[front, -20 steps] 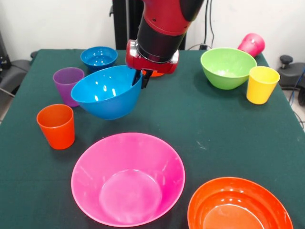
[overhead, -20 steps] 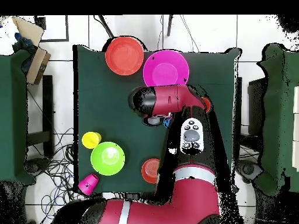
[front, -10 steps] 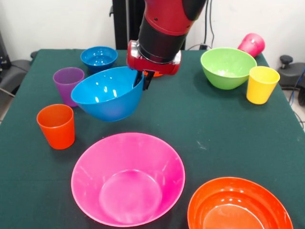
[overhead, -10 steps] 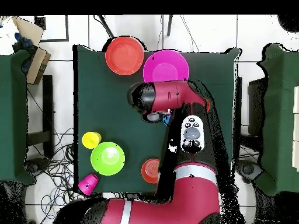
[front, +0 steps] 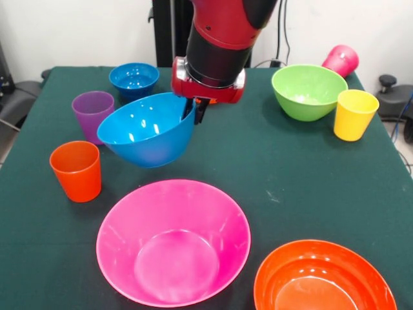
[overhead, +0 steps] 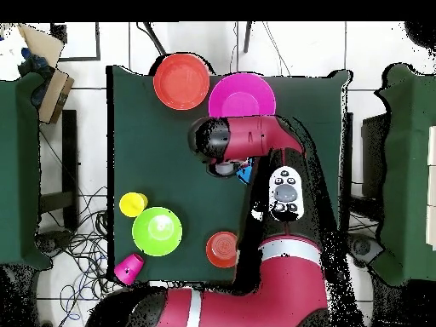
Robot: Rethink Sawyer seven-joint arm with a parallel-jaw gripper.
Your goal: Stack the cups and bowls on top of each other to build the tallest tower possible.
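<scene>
My gripper (front: 193, 110) is shut on the right rim of the medium blue bowl (front: 146, 132), which hangs tilted over the table behind the very large pink bowl (front: 173, 242). The large orange bowl (front: 322, 279) sits at the front right. The lime green bowl (front: 308, 90) and the small blue bowl (front: 133, 79) stand at the back. The orange cup (front: 77, 170) and purple cup (front: 92, 113) stand left, the yellow cup (front: 355, 113) right. The magenta cup (front: 341, 60) lies on its side at the far right. The small orange bowl (overhead: 221, 249) shows clearly in the overhead view only.
In the overhead view my arm (overhead: 281, 196) covers the table's middle and hides most of the blue bowl. The pink bowl (overhead: 243, 95) and large orange bowl (overhead: 180, 81) lie side by side at the table's front edge.
My arm has carried the blue bowl a little way toward the pink bowl. The other cups and bowls have not moved.
</scene>
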